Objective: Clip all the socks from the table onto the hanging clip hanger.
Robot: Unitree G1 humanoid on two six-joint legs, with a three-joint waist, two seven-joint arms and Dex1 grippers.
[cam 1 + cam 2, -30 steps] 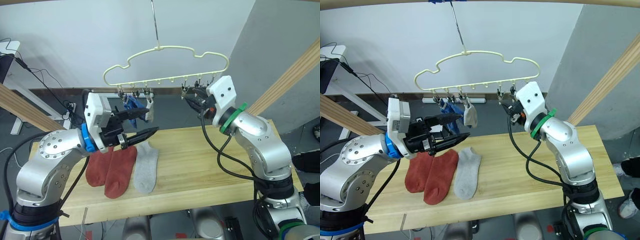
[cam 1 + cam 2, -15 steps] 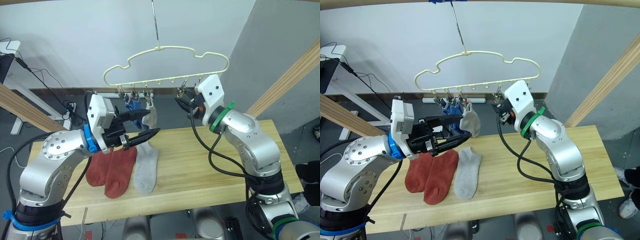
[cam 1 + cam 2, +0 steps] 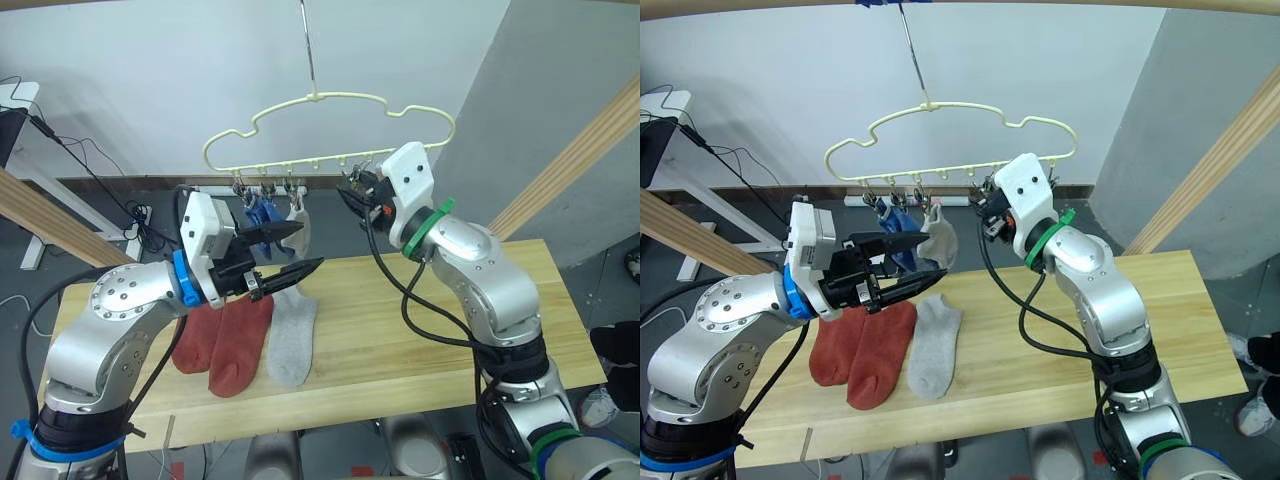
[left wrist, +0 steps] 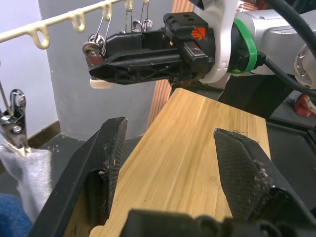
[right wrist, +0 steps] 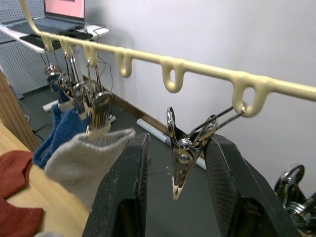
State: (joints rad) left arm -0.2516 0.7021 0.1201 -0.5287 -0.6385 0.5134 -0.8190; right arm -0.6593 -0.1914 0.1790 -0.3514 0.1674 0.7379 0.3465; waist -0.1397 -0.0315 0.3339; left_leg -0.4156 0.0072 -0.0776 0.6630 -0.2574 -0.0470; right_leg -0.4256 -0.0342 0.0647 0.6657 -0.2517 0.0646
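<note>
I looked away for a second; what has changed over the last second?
The right pincer has swung toward the robot's left along the wavy cream-yellow wire clip hanger, now bracketing an empty metal clip. The left pincer stays open and empty. The rust-red socks and grey sock remain on the wooden table.

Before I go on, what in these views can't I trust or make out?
- Blue socks on the clip hanger: left gripper overlaps them in the eye views, so their count is unclear.
- Right gripper: fingers straddle an empty clip; contact cannot be told.
- Rust-red socks: upper ends hidden behind the left arm.
</note>
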